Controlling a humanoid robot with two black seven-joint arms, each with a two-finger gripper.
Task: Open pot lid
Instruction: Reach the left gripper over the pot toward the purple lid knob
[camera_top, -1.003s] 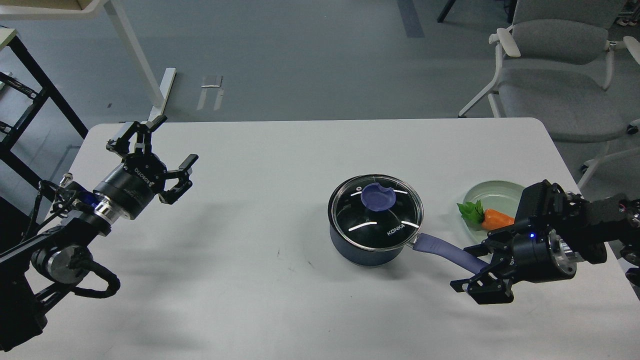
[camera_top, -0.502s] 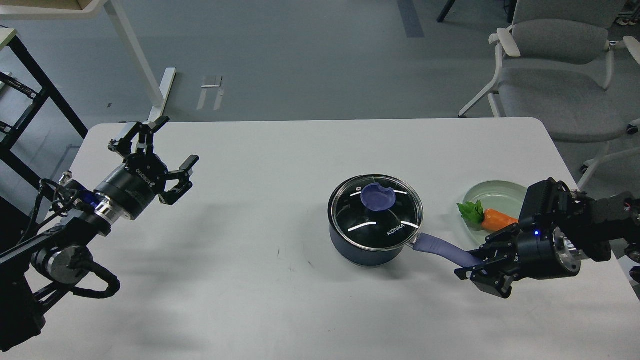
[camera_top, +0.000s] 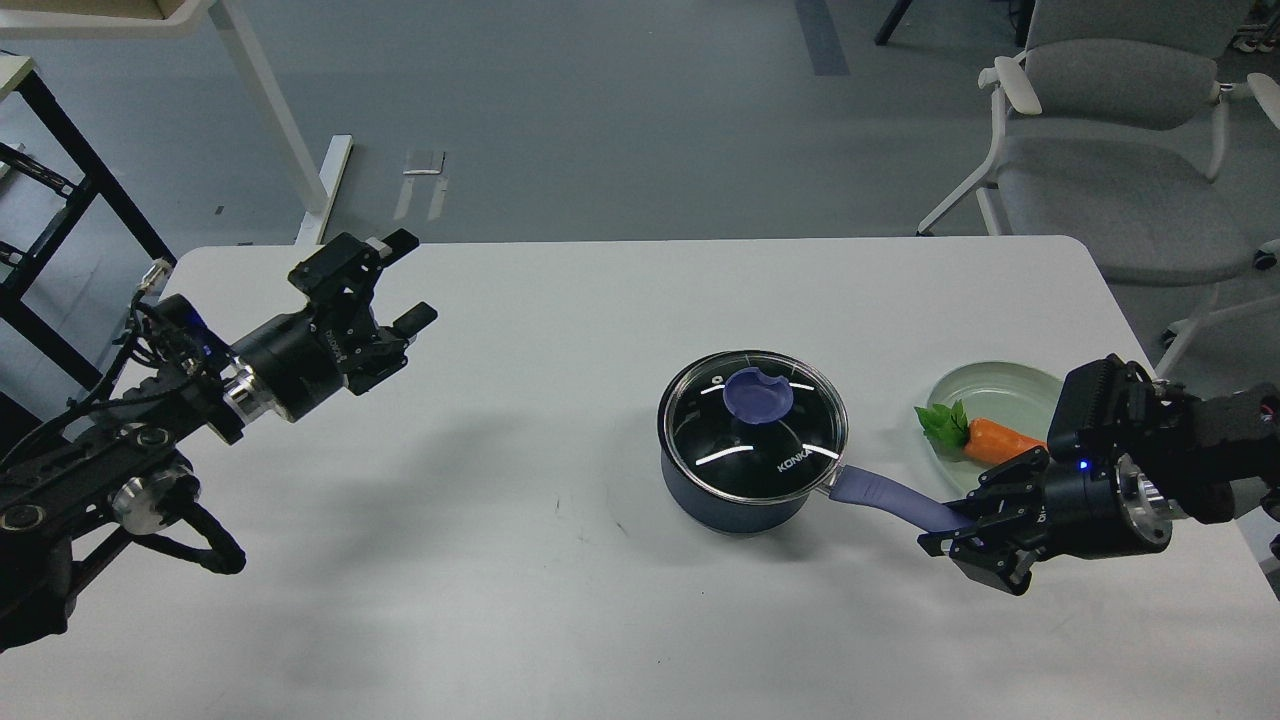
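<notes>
A dark blue pot (camera_top: 715, 503) stands right of the table's middle. Its glass lid (camera_top: 745, 450), with a blue knob (camera_top: 757, 394), sits closed on it. The pot's blue handle (camera_top: 880, 492) points to the lower right. My right gripper (camera_top: 968, 532) is at the handle's far end, with its fingers closed around the tip. My left gripper (camera_top: 410, 280) is open and empty above the table's far left part, well away from the pot.
A pale green plate (camera_top: 1000, 383) holding a toy carrot (camera_top: 995, 438) lies just right of the pot, behind my right gripper. The white table (camera_top: 600, 300) ends close to the right of my right arm. A grey chair (camera_top: 1110, 150) stands beyond the far right corner.
My right gripper has narrowed from wide open onto the handle's tip. My left gripper has moved right and a little farther back and has turned at the wrist. The pot and lid have not moved.
</notes>
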